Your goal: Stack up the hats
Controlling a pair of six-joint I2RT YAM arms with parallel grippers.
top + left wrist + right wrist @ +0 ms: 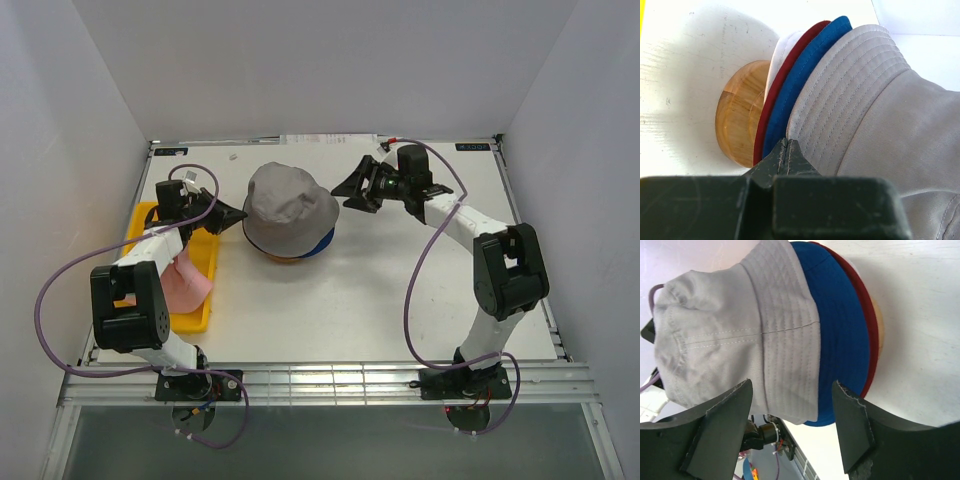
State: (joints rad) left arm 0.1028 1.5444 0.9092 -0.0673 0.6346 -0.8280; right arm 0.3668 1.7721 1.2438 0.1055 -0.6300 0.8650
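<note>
Top external view: the soft grey fabric hat (290,205) has the left pincer (239,214) pressed together at its brim, the right pincer (346,193) spread just beside it.

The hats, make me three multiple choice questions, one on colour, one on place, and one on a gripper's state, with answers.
1. Which colour hat is topmost on the wooden stand? A blue; B red; C grey.
2. Where is the pink hat? A on the wooden stand; B in the yellow tray; C nowhere in view.
3. The right gripper is: A open; B shut on a hat; C shut, empty.
Answers: C, the grey hat covers the others. B, pink fabric lies in the tray. A, its fingers stand wide apart.
</note>
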